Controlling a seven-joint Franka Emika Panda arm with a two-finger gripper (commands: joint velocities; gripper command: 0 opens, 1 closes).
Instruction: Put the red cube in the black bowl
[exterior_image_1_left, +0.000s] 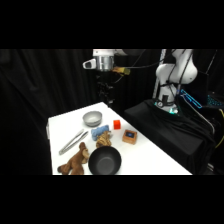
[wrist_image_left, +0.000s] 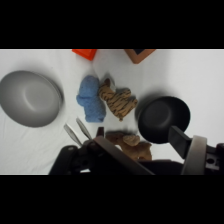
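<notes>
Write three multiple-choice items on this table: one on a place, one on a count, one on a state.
1. Where is the red cube?
A) in the black bowl
B) on the table
C) in the tool

2. How many bowls are there?
A) one
B) two
C) three

3. The black bowl is:
A) empty
B) overturned
C) holding a toy

Key: 1 B, it sits on the white top; 2 B, the black one and the grey metal bowl; 3 A, its inside is bare in the wrist view.

Counts: one red cube (exterior_image_1_left: 117, 124), one black bowl (exterior_image_1_left: 105, 161), one grey metal bowl (exterior_image_1_left: 92, 118), one wooden block (exterior_image_1_left: 130, 136), one tongs (exterior_image_1_left: 73, 141), three plush toys: blue (wrist_image_left: 91, 104), striped (wrist_image_left: 117, 101), brown (exterior_image_1_left: 75, 161).
</notes>
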